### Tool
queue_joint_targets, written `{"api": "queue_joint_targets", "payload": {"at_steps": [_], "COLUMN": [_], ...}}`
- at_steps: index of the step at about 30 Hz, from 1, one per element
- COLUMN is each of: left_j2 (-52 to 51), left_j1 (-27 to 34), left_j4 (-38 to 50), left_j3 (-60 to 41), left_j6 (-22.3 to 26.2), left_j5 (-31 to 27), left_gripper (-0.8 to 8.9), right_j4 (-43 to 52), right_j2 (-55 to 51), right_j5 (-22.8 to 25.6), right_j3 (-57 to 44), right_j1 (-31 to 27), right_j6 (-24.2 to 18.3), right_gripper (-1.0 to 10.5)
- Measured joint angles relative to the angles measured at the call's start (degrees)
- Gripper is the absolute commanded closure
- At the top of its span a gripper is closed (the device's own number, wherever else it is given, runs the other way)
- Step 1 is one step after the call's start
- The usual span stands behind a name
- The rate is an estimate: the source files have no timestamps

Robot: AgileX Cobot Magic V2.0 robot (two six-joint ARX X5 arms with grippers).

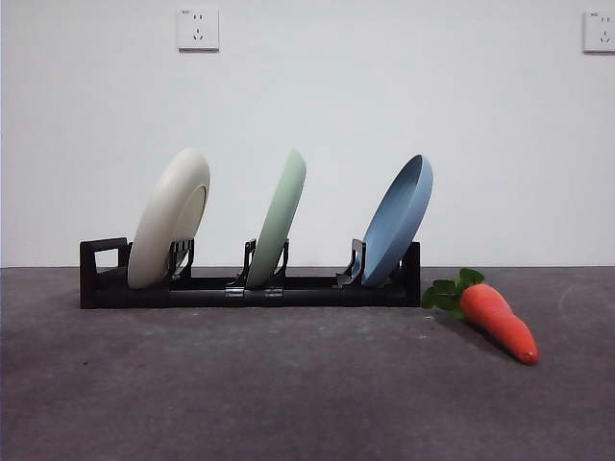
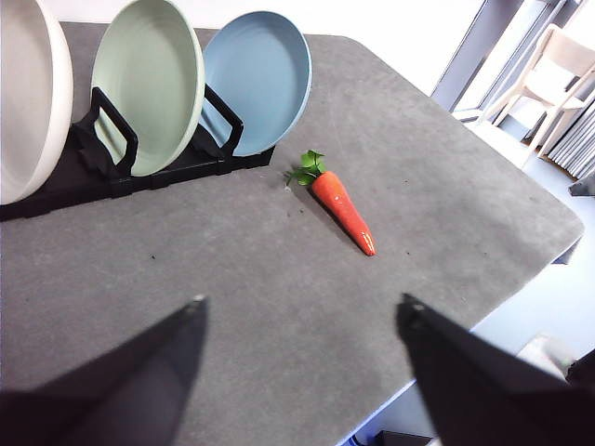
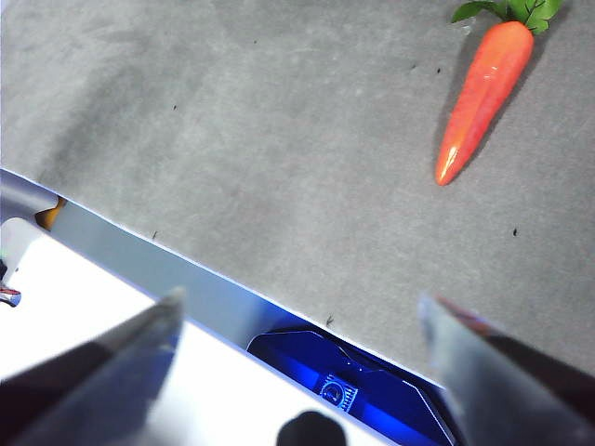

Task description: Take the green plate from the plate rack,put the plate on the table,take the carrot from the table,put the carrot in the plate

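Observation:
The green plate [image 1: 280, 217] [image 2: 147, 82] stands on edge in the middle slot of the black plate rack [image 1: 250, 286] [image 2: 121, 172]. Just right of the rack's end, the carrot [image 1: 495, 315] [image 2: 340, 204] [image 3: 484, 91] lies on the dark grey table [image 1: 288, 384], leaves toward the rack. My left gripper [image 2: 299, 308] hovers open over bare table, short of the rack and the carrot. My right gripper [image 3: 302, 307] is open above the table's near edge, with the carrot a good way beyond its tips. Neither arm shows in the front view.
A cream-white plate [image 1: 169, 217] [image 2: 28, 93] fills the rack's left slot by the loop handle, and a blue plate [image 1: 398, 220] [image 2: 256, 79] leans in the right slot. A white wall backs the table. The table's rounded corner [image 2: 558, 223] lies beyond the carrot.

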Motion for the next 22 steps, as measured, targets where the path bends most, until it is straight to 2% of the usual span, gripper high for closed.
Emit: {"api": "queue_joint_targets", "payload": {"at_steps": [9,16,22], "left_j2": [0.9,5.5,14.4], "left_j1": [0.0,-1.2,-5.5], "left_j4": [0.5,7.6,12.8], "left_j3": [0.0,0.1,4.1], "left_j6": [-0.5,-2.7,-3.1], "left_j5": [0.0,0.1,-0.1], "left_gripper": [2.44,2.44,2.45], "right_j4": [0.0,0.6,0.7], "right_j2": [0.0,0.1,0.1], "right_j5": [0.0,0.0,0.0], "right_j3": [0.0,0.0,0.0], "right_j1": [0.0,0.0,0.0], "right_j6": [0.6,0.6,1.0], "right_gripper": [3.8,3.8,3.8]}}
